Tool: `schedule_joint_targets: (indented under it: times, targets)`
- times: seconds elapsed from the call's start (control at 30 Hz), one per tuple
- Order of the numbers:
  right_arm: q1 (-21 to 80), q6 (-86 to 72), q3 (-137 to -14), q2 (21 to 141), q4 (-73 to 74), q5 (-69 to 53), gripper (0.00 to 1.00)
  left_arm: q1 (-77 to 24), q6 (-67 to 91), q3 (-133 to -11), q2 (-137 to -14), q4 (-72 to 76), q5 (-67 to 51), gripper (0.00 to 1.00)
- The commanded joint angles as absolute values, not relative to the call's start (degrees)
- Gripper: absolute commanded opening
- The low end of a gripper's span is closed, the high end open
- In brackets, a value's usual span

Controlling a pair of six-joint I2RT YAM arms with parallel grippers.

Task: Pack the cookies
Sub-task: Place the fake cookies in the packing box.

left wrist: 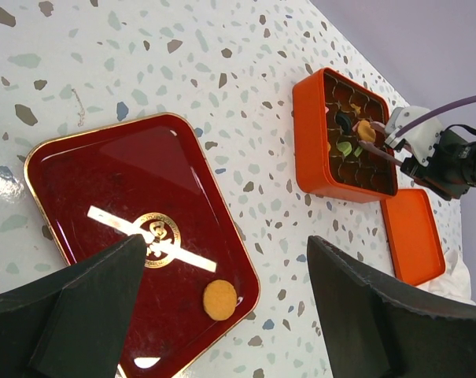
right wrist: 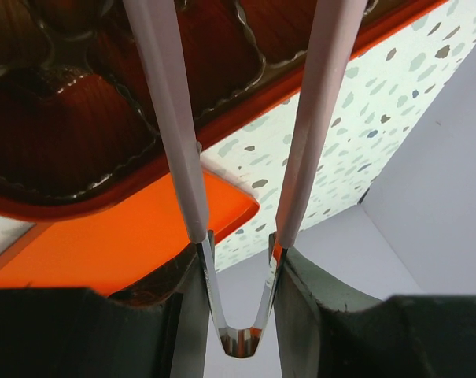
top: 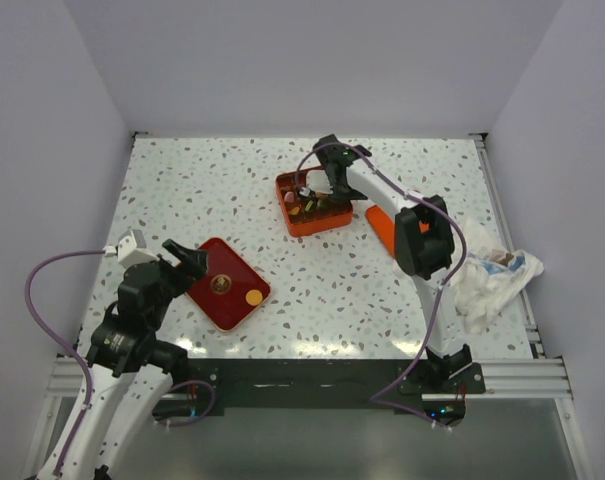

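Orange plastic makes up the cookie box point(top: 313, 205). It sits open near the far middle of the speckled tabletop point(top: 182, 190). Inside it has lots of little brown cups. A few cookies point(left wrist: 346, 146) lie in the cups: a green one, an orange one and a dark one. The flat orange lid point(top: 381, 228) lies just beside the box on the right.

The right gripper point(right wrist: 238, 264) hangs over the box. Its jaws are squeezed onto a pair of tweezers point(right wrist: 171, 118) with long pale arms. The tweezer arms reach down into the box, close to the orange one in there. I cannot tell if the tips hold anything.

Nearer the front left lies a shiny red tray point(left wrist: 104, 181). One orange cookie point(left wrist: 219, 299) sits on it, near a corner. A gold badge point(left wrist: 155, 234) is printed in the middle of the tray, but its writing is too small to read.

The left gripper point(left wrist: 226, 260) floats above the tray with its jaws wide open and nothing between them. It is not touching the cookie on the tray.

A crumpled white cloth point(top: 492, 280) lies at the right edge of the tabletop.
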State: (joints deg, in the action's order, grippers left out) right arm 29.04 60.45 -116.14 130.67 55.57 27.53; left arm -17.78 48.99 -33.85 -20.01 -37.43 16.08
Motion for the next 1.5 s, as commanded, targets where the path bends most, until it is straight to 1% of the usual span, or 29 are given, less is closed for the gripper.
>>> schedule_joint_targets:
  times: [0.0,0.2,0.73,0.93,1.13,1.47]
  targets:
    - [29.4,62.3,-118.0,131.7,53.7,30.7,0.35,-18.0,50.1,-33.2,-19.7,-36.6,16.6,0.88]
    - [29.4,63.4,-117.9,131.9,52.6,32.3,0.34,-18.0,50.1,-33.0,-19.6,-36.5,16.6,0.88]
    - [29.4,62.8,-120.9,132.0,53.2,32.1,0.31,-18.0,49.9,-33.0,-19.8,-36.4,16.6,0.88]
    - [29.4,62.4,-121.1,132.6,53.7,32.2,0.25,-18.0,50.0,-33.1,-19.5,-36.6,16.7,0.88]
    - [29.2,62.3,-121.5,132.5,53.8,32.4,0.15,-18.0,50.0,-33.1,-19.6,-36.6,16.7,0.88]
    - [28.7,61.4,-123.5,132.8,53.6,32.7,0.10,-18.0,50.0,-33.3,-19.4,-36.6,16.6,0.88]
